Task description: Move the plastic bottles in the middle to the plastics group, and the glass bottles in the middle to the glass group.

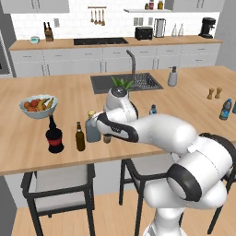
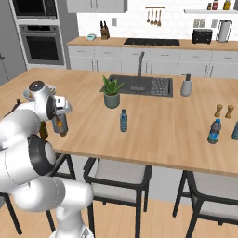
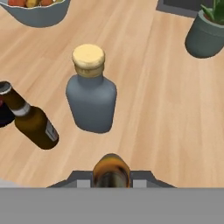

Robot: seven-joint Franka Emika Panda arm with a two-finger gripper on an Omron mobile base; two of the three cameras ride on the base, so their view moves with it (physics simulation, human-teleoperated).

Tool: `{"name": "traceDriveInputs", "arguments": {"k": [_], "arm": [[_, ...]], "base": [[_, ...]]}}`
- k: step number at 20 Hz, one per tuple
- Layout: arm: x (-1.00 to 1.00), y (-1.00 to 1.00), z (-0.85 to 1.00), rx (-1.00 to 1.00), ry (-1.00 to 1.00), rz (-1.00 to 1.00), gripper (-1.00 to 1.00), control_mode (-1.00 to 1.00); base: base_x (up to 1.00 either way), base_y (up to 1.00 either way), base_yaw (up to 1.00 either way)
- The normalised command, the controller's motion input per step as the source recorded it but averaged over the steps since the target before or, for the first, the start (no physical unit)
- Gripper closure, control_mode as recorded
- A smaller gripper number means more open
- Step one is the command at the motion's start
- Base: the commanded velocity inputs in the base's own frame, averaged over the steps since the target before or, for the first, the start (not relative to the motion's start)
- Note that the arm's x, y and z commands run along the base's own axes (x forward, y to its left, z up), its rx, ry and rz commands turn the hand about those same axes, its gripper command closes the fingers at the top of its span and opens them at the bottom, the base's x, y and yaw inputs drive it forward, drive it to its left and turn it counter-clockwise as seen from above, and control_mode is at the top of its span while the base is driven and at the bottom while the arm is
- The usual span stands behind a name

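- At the left part of the island counter (image 1: 184, 99), the gripper (image 2: 61, 124) is closed around the amber bottle (image 2: 61, 125) and carries it near the glass group.
- Risk, as I judge it: the grey-blue bottle (image 3: 91, 98) stands just ahead of the hand, and the dark brown bottle (image 3: 33, 122) is just beside it. A low or fast placing could knock one of them over.
- A second risk is slipping, because glass is smooth and the grip seems to sit near the top of the bottle.
- From the hand view, the amber bottle shows as a round brown-orange top between the fingers.
- The black bottle (image 1: 54, 137) with red label stands near the fruit bowl (image 1: 38, 107).
- The light-blue bottle (image 2: 123, 121) waits in the middle, well apart from the deeper-blue bottle (image 2: 214, 131).
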Motion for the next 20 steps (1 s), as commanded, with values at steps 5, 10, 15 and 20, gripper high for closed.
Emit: {"name": "traceDriveInputs", "arguments": {"k": [5, 10, 15, 20], "arm": [[0.07, 0.07, -0.19, 0.07, 0.00, 0.00, 1.00, -1.00], [0.00, 0.03, -0.31, 0.02, 0.00, 0.00, 1.00, -1.00], [0.05, 0.08, -0.29, 0.00, 0.00, 0.00, 1.00, -1.00], [0.07, 0.09, -0.21, 0.00, 0.00, 0.00, 1.00, -1.00]], "base": [[0.00, 0.00, 0.00], [0.00, 0.00, 0.00], [0.00, 0.00, 0.00], [0.00, 0.00, 0.00]]}}
